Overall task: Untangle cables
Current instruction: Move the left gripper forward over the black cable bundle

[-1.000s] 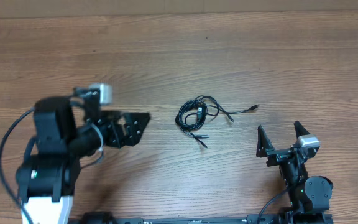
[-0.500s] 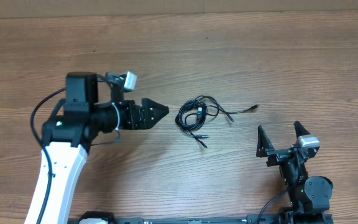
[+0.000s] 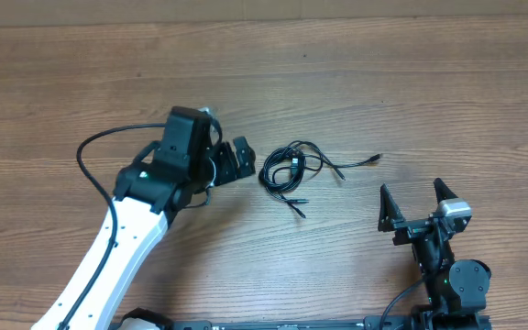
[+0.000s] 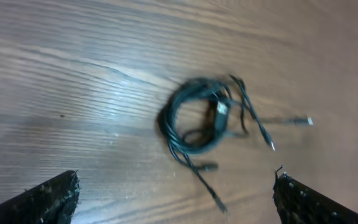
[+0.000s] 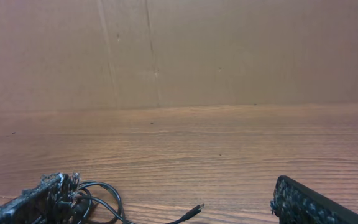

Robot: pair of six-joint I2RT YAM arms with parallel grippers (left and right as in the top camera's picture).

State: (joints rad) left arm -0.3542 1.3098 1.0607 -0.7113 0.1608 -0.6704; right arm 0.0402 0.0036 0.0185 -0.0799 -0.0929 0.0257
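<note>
My left gripper [image 3: 243,158] hovers just beside the cables [image 3: 293,165], its jaws spread wide and holding nothing. The black cords lie in one loose coil near the middle of the wooden table [image 3: 429,82], seen from overhead at 3 o'clock from those fingertips. One strand with a silvery plug [image 3: 374,159] trails out of the coil toward 3 o'clock, and another loose end [image 3: 298,211] runs out toward 5 o'clock.

My right gripper [image 3: 411,191] rests near the table's front edge, well apart from the knot, which sits at about 10 o'clock from it. Its jaws are also wide and empty.

As I judge it, this is the approach: nothing is gripped and the cords are not yet separated. The next move calls for lowering my left fingers over the coil's near edge and pinching a single strand rather than the whole bundle. My right arm would likely need to pin or take the silvery end so that the strands can be drawn apart.
</note>
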